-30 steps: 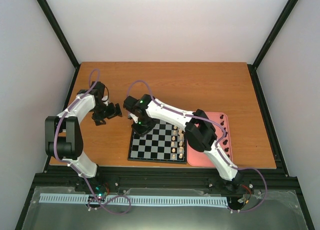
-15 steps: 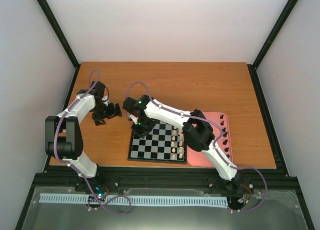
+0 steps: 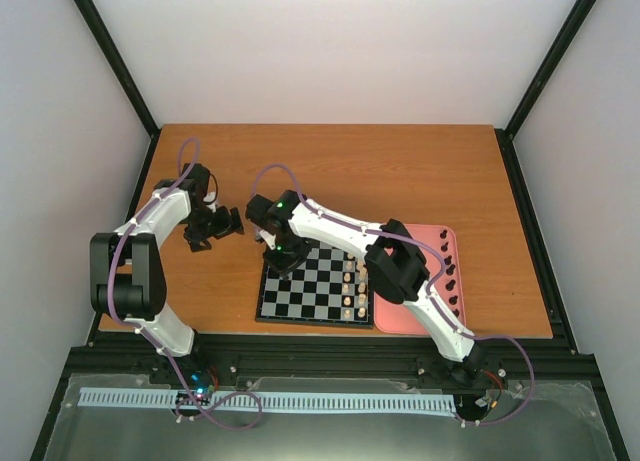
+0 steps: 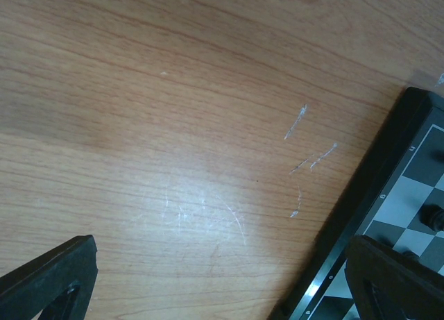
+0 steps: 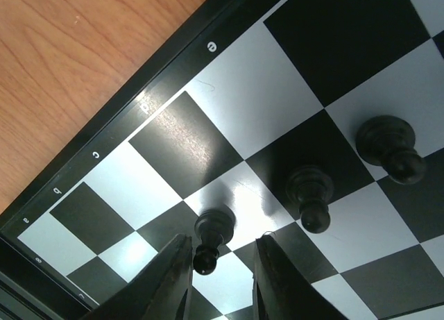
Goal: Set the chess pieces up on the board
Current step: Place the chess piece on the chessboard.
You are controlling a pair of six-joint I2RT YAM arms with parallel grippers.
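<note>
Wood-grain worktop [image 3: 400, 171], top camera: the board [image 3: 300, 299] lies near the front edge. The pink tray [image 3: 447, 233] sits just beside its right side; whether the two touch cannot be told. A column of cream pieces [image 3: 352, 286] stands on the right part of the board. Black chess pieces [image 3: 452, 281] line the tray. The right claw [image 3: 281, 262] is low over the board's far left corner, and its state cannot be read from this view. The left claw [image 3: 214, 227] hangs over bare worktop, left of the board and apart from it.

Left wrist camera: the left claw [image 4: 222, 271] is spread wide, one finger at each lower corner of the picture, with scratched worktop and, by the right finger, the board's edge between them. A corner of the board [image 4: 388, 209] enters at the right, carrying some of the black chess pieces [image 4: 435, 216].

Right wrist camera: three black chess pieces stand upright on the board [image 5: 305, 70] in a diagonal line, a short way in from the lettered rim. The right claw [image 5: 222, 242] is parted around the nearest pawn [image 5: 214, 230]. The pawn's head sits close to one finger [image 5: 173, 278], with a clear gap to the other. The pawn is not pinched.
</note>
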